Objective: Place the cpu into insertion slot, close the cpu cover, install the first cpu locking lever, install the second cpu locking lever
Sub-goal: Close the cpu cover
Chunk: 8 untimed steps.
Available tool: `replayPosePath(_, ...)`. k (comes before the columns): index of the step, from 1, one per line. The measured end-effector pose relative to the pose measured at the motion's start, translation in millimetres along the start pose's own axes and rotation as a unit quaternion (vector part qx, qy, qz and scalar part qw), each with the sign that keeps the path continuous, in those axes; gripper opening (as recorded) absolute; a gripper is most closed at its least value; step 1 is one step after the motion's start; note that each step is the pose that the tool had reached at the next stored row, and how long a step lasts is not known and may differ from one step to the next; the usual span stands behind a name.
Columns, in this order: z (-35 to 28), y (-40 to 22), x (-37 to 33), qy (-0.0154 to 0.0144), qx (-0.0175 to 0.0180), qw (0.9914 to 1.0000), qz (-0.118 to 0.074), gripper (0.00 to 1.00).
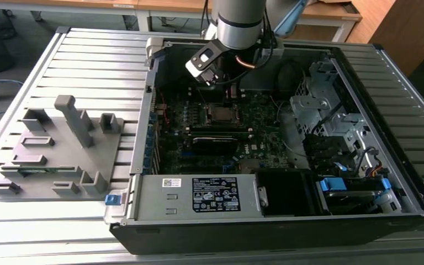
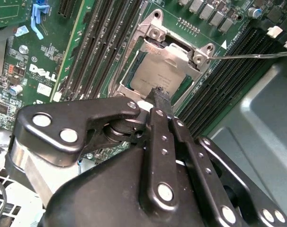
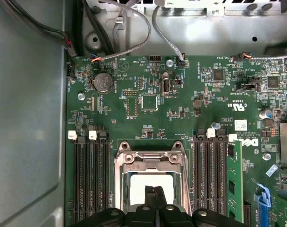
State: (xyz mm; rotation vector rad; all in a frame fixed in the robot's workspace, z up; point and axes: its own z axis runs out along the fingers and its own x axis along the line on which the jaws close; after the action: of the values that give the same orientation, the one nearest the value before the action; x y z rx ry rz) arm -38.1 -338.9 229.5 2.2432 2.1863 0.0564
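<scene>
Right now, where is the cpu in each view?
Exterior view: the cpu sits mid-board, just under the arm's wrist.
Second wrist view: the cpu lies just beyond the tip of the tool.
First wrist view: the cpu sits between the two banks of memory slots, partly behind the tool.
Shared landmark: the silver cover framing it.

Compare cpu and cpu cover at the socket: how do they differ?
The cpu is a solid pale grey plate; the cpu cover is a silver frame with a cut-out centre. The cpu sits inside that opening; the cpu cover rings it and spans wider. Both are square, metal, and lie flat.
</scene>
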Motion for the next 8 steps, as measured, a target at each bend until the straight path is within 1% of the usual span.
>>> replayPosePath(2,0.1,0.0,0.0,0.0001,-0.0001,1.00000,0.000,0.11)
replayPosePath(5,1.3,-4.3,-0.1,0.0002,-0.0001,1.00000,0.000,0.11)
replayPosePath(8,1.4,-4.8,-0.1,0.0000,-0.0001,1.00000,0.000,0.11)
